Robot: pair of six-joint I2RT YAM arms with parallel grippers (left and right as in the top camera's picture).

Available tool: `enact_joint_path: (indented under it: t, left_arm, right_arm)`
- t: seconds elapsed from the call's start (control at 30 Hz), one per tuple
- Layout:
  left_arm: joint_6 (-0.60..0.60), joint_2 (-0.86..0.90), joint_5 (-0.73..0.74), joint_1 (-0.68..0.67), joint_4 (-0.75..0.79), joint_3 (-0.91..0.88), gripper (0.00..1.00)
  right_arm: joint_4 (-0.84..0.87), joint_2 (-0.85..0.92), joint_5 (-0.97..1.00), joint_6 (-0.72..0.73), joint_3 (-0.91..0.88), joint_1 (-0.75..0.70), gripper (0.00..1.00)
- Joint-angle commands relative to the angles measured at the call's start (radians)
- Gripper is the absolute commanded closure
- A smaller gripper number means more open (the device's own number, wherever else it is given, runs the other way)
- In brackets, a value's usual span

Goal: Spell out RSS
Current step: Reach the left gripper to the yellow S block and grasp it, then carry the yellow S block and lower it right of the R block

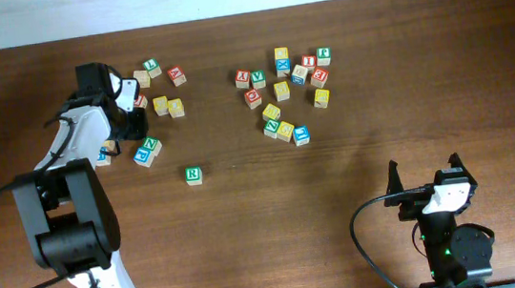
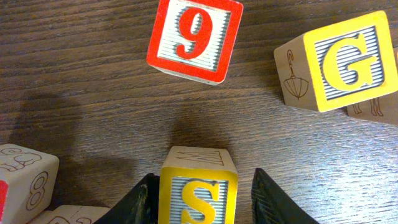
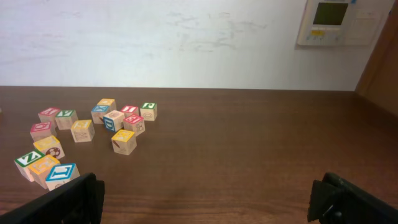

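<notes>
**Left arm lines up on the first S**

From where I stand, the R is done and the job is now on the letters after it. The green R cube sits alone on the bare tabletop, well apart from both heaps of blocks. The left arm reaches into the left-hand heap.

The left end effector straddles a yellow S cube. Its jaws are apart and not clamped. In the wrist view, one finger looks to be touching the cube's side or just beside it. The other finger shows a clear strip of wood grain between itself and the block. The cube appears to rest on the tabletop, though I can't be sure of that from this angle.

A red 9 cube lies ahead of the S, and a yellow G cube is off to one side. Both are clear of the fingers.

I'd judge the next move is to close squarely on the S, lift it straight up so the neighbours aren't knocked, and carry it across to set it just beside the R. A second S is needed after that, and I can't pick it out among the blocks from above.

The right end effector is parked near the front edge, well away from the cubes. Its jaws are spread wide and hold nothing.
</notes>
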Motion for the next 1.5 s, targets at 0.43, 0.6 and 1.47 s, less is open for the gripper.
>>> enact_joint_path:
  t: [0.43, 0.6, 1.47]
  left_arm:
    - [-0.041, 0.010, -0.004, 0.003, -0.005, 0.010, 0.72]
    - [-0.053, -0.040, -0.003, 0.003, -0.005, 0.012, 0.74]
    - [-0.427, -0.449, 0.389, -0.149, -0.489, 0.012, 0.84]
  right_arm:
    - [-0.008, -0.008, -0.001, 0.010, -0.005, -0.007, 0.02]
    - [-0.008, -0.008, -0.001, 0.010, -0.005, -0.007, 0.02]
    - [-0.008, -0.008, -0.001, 0.010, -0.005, -0.007, 0.02]
